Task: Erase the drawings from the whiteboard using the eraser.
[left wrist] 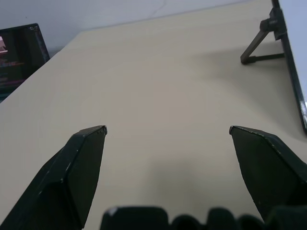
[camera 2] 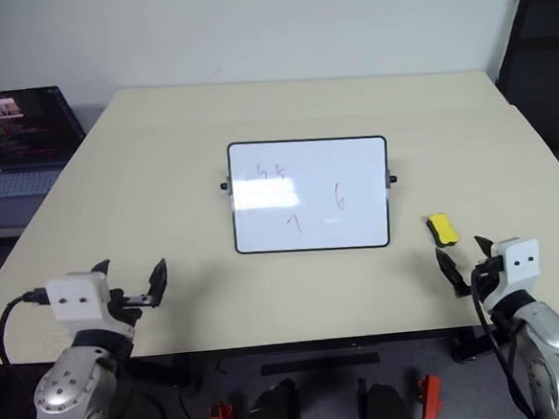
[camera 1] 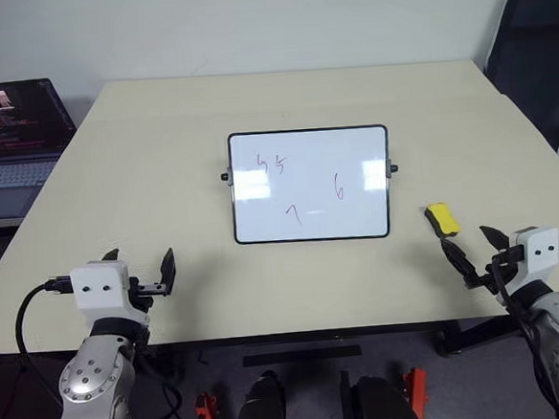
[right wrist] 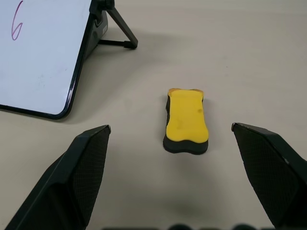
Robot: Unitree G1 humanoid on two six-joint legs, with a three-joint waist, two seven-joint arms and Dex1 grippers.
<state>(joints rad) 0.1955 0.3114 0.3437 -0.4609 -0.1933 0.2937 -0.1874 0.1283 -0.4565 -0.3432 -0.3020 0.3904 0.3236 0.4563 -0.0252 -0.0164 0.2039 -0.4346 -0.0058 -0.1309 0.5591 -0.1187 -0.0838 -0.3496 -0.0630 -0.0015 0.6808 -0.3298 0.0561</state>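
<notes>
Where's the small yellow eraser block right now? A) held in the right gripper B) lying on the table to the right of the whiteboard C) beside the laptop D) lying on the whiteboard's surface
B: the small yellow eraser block with a dark underside lies flat on the beige table, just right of the black-framed whiteboard, ahead of the open right gripper.

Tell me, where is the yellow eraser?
The eraser lies on the table, right of the whiteboard, just ahead of the open right gripper.
</notes>
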